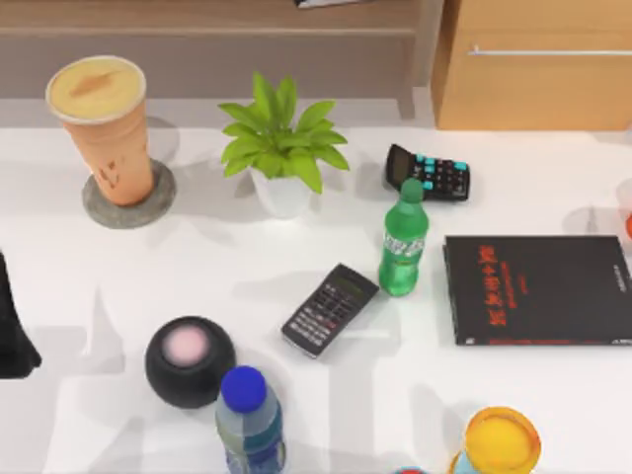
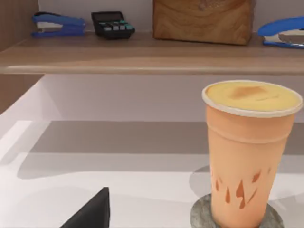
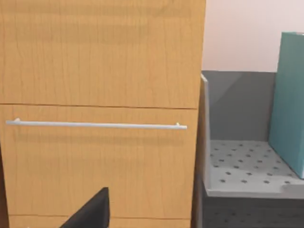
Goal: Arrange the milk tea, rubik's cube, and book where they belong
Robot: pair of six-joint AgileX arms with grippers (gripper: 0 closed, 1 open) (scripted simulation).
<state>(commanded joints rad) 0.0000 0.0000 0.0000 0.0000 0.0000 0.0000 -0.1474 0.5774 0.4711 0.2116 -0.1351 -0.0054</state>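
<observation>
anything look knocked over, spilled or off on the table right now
Nothing stands out. The milk tea stands upright on its round grey coaster, full, with no spill around it. The green bottle and potted plant are upright too; the two calculators and black book lie flat.

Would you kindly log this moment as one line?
milk tea: upright on grey coaster, table's back left | left arm: left edge | book: upright in grey rack
</observation>
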